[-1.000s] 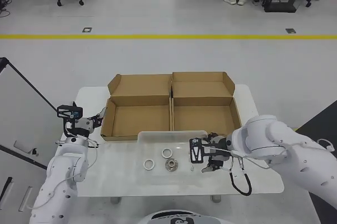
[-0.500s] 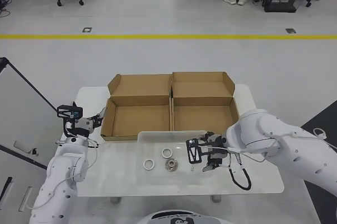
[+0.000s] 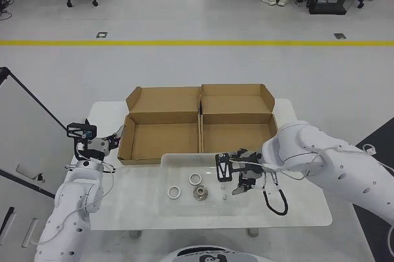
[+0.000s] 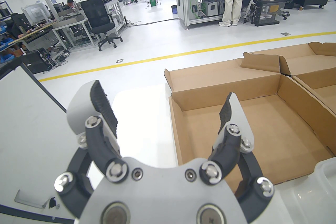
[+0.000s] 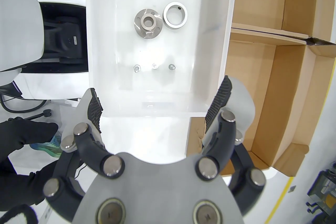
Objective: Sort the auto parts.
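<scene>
My right arm has slid slightly left and up in the top view since a second ago; the left arm hasn't budged. The right gripper now hangs over the right end of the clear tray, centre frame, jaws spread wide and empty. The parts all lie in the tray, left of that gripper. Three small screws sit in a row just ahead of the fingertips, apart from them. Past the screws is a flanged hub, with one metal ring just beside it on the box side. A second ring sits farthest left. I see two open cardboard boxes, the left box and the right box, side by side above the tray. The left gripper sits at mid-left, just beside the left box's outer wall, also wide open and empty.
</scene>
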### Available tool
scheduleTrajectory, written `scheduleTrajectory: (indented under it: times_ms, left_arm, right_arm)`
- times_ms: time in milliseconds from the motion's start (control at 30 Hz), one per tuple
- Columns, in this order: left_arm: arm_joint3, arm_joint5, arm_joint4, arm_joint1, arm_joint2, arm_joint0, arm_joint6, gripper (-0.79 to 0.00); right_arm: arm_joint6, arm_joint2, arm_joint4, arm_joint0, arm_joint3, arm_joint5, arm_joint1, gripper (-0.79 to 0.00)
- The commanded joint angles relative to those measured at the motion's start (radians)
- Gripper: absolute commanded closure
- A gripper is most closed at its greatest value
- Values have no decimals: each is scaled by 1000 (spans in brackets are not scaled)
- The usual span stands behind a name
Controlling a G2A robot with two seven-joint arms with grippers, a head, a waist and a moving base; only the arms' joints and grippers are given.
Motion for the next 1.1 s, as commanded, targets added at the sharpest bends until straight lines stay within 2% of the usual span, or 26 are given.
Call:
scheduleTrajectory:
  times_ms: [0,267,367,467,767,1067]
  left_arm:
    - [0,0,0,0,0,0,0,-785]
    - [0,0,0,0,0,0,0,-785]
    - [0,0,0,0,0,0,0,-785]
    - [0,0,0,0,0,0,0,-785]
    - [0,0,0,0,0,0,0,-785]
    - [0,0,0,0,0,0,0,-785]
  right_arm:
    - [0,0,0,0,0,0,0,-785]
    - [31,-11,-18,-4,-15,31,-4,-785]
    - [66,-25,40,22,-10,10,-16,-785]
    - [93,-73,62,66,-9,37,-32,-785]
    - [213,-269,160,242,62,157,-123,-785]
    - [259,-381,197,327,162,203,-222,-785]
